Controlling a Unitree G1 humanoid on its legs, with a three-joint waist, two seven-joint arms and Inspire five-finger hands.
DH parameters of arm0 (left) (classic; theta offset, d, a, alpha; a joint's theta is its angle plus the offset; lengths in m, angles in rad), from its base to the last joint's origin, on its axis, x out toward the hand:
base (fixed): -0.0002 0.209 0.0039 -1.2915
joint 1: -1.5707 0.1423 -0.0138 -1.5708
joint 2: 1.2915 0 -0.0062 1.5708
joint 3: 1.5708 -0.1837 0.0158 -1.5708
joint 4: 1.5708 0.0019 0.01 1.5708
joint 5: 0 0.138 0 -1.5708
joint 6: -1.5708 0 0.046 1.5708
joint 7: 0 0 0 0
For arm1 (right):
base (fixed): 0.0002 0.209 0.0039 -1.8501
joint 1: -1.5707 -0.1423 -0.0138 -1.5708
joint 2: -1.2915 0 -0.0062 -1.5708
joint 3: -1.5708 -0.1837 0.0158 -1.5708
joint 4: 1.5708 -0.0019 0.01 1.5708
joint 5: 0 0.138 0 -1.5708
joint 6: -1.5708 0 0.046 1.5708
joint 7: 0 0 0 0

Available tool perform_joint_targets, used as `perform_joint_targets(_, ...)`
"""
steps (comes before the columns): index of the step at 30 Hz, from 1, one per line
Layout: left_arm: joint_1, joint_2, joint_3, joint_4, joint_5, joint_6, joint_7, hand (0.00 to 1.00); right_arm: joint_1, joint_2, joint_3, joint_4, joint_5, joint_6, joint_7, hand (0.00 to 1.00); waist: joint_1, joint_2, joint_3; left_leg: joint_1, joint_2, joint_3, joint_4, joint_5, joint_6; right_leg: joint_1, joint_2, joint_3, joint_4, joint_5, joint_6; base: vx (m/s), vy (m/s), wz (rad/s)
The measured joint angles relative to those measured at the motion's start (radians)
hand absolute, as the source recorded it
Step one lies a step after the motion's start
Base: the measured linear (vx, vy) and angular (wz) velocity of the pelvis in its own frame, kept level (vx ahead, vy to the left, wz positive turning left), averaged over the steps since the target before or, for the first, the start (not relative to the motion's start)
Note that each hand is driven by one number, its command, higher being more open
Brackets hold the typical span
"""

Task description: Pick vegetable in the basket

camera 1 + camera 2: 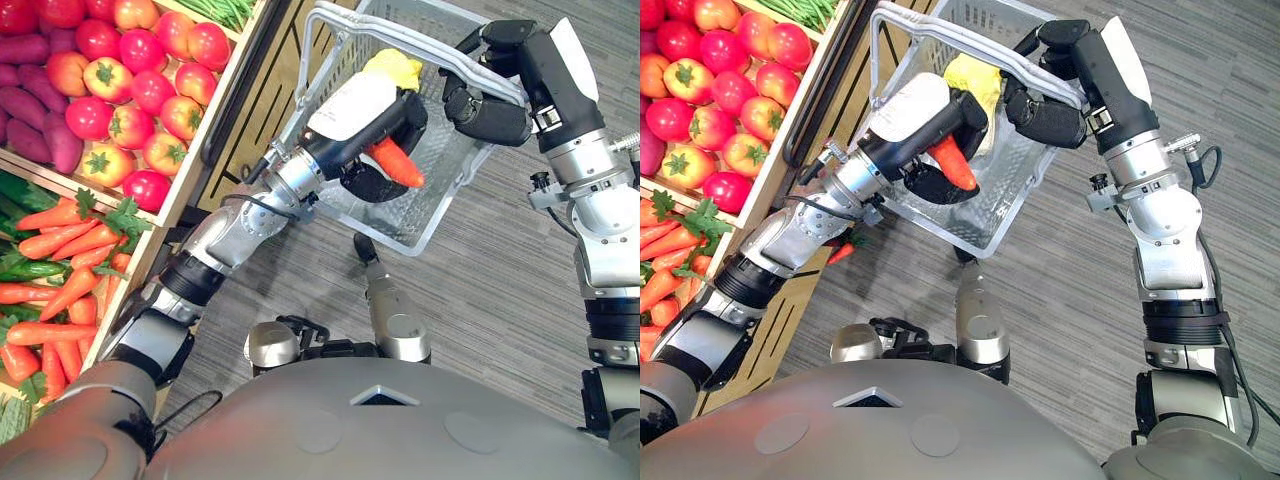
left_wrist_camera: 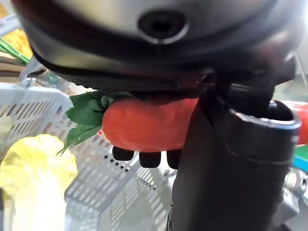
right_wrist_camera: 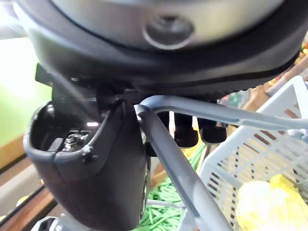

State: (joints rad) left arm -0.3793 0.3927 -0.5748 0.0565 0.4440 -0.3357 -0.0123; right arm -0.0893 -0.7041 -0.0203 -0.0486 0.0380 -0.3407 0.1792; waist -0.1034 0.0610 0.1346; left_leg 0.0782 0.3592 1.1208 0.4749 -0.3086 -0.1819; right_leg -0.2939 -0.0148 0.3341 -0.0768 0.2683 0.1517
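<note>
Grey wood-grain floor (image 1: 480,290) across the right and lower centre of frame. Slatted wooden produce stand (image 1: 255,100) down the left edge, stocked by compartment: red and orange tomatoes (image 1: 130,90) upper left, purple sweet potatoes (image 1: 35,110) at the far left edge beside them, green beans (image 1: 225,10) at the top, leafy orange carrots (image 1: 60,240) heaped lower left with dark green cucumbers (image 1: 25,268) among them.

Pale grey perforated plastic basket (image 1: 445,165) upper centre, hung clear of the floor and tilted, open mouth turned toward the camera. Grey loop handle (image 3: 192,108) gripped by the right hand (image 1: 490,115) at upper right: fingers hooked over the bar, thumb closed beneath, nothing else in it.

Left hand (image 1: 405,115) extended from lower left to frame centre, at the basket's mouth. Closed round one orange carrot with a green leafy top (image 2: 149,125): fingertips (image 2: 149,156) wrapped under, thumb across the front, pointed end sticking out below the hand in the eye views. Held over the basket's inside, mesh wall right behind; touching the basket or not, cannot tell.

Lumpy yellow vegetable (image 1: 395,68) lying inside the basket, just above the left hand in frame.
</note>
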Motion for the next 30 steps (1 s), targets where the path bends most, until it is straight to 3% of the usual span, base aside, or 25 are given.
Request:
perform_joint_targets(17,-0.05,-0.085,-0.017,0.22,0.085,0.011,0.034,0.0,-0.009,0.0,0.004,-0.004,0.027,0.0,0.0,0.0,-0.009,-0.003,0.016,-0.015,0.001,0.01,0.012,-0.009,0.001,-0.021,0.0,0.012,0.0,0.005,0.002,-0.02,-0.006,-0.02)
perform_joint_targets(18,-0.056,-0.089,-0.012,0.23,0.091,0.012,0.038,1.0,-0.009,0.0,0.004,-0.004,0.027,0.0,0.0,0.0,-0.008,-0.005,0.018,-0.017,0.001,0.009,0.013,-0.01,0.002,-0.022,0.0,0.012,0.0,0.005,0.002,0.0,0.0,0.0)
perform_joint_targets(30,-0.057,-0.123,0.101,0.298,0.128,0.057,0.088,1.0,-0.014,0.001,0.001,-0.003,0.027,0.0,0.0,0.0,-0.01,-0.011,0.026,-0.037,0.002,-0.009,0.021,-0.011,0.005,-0.031,-0.003,-0.003,0.0,0.006,0.002,0.0,-0.004,0.02)
